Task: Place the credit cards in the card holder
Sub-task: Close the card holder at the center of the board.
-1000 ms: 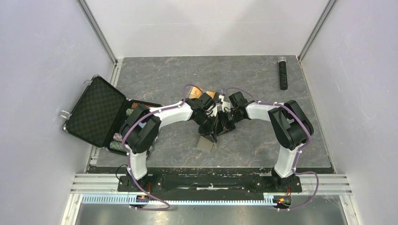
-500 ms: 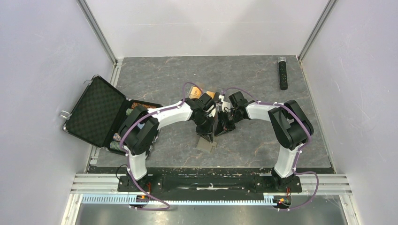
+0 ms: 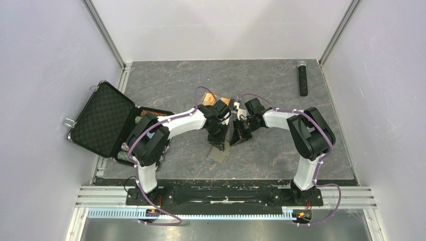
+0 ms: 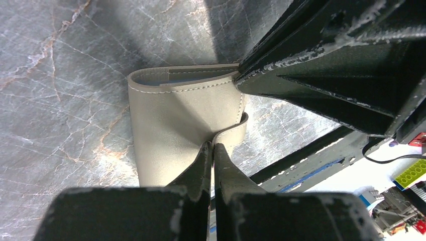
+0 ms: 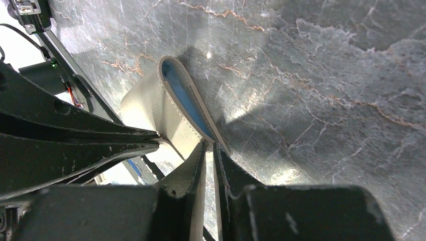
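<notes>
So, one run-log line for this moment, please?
card holder: partly open | left fingers: shut on tab | right fingers: shut on flap

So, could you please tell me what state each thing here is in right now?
card holder: held between both grippers, slightly open, blue lining showing.
left gripper: shut on the card holder's tab.
right gripper: shut on one wall of the card holder.
credit cards: lying loose beyond the grippers, outside the card holder.
black case: lid open.
</notes>
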